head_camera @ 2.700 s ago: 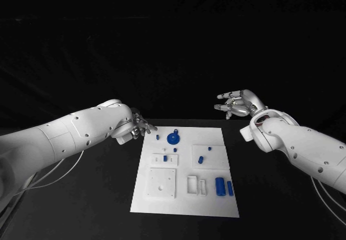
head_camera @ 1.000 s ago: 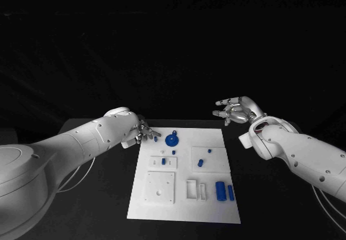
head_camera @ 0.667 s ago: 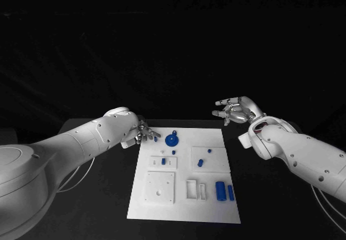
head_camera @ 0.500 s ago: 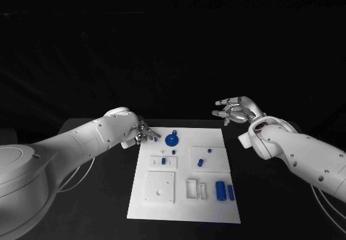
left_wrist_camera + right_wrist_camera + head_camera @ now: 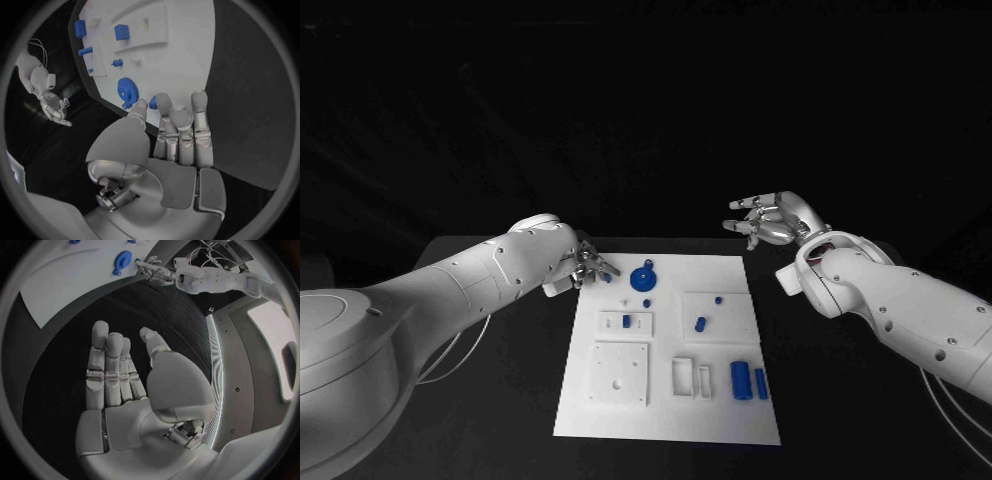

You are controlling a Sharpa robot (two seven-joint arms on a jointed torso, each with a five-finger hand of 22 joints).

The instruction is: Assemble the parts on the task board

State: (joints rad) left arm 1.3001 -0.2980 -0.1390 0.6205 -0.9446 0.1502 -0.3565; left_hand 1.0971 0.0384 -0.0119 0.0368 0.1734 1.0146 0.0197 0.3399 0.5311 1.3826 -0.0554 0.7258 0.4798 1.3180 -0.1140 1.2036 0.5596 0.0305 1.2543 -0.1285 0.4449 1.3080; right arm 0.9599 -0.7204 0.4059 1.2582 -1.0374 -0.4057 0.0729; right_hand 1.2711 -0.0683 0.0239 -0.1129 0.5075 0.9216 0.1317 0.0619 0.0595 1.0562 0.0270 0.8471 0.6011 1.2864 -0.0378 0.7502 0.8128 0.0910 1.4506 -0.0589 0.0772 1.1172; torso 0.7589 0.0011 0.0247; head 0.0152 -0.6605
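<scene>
The white task board (image 5: 668, 410) lies in the middle of the table. A blue gear (image 5: 645, 278) sits near its far edge, also seen in the left wrist view as the gear (image 5: 128, 90). My left hand (image 5: 589, 267) hovers at the board's far left corner, just left of the gear. Its thumb and a fingertip are open around a small blue part (image 5: 152, 103), and the other fingers are stretched out. My right hand (image 5: 769, 220) is raised beyond the board's far right corner. Its palm (image 5: 125, 380) is bare and its fingers are extended.
Small blue parts stand in the board's middle blocks (image 5: 626, 320) (image 5: 698, 323). Two blue cylinders (image 5: 740, 381) lie side by side near the board's front right. A square white plate (image 5: 620, 375) lies at front left. Black table surrounds the board.
The camera has shifted since the earliest frame. Since then my left hand has moved down, my right hand has moved only slightly, and the parts on the board have not moved.
</scene>
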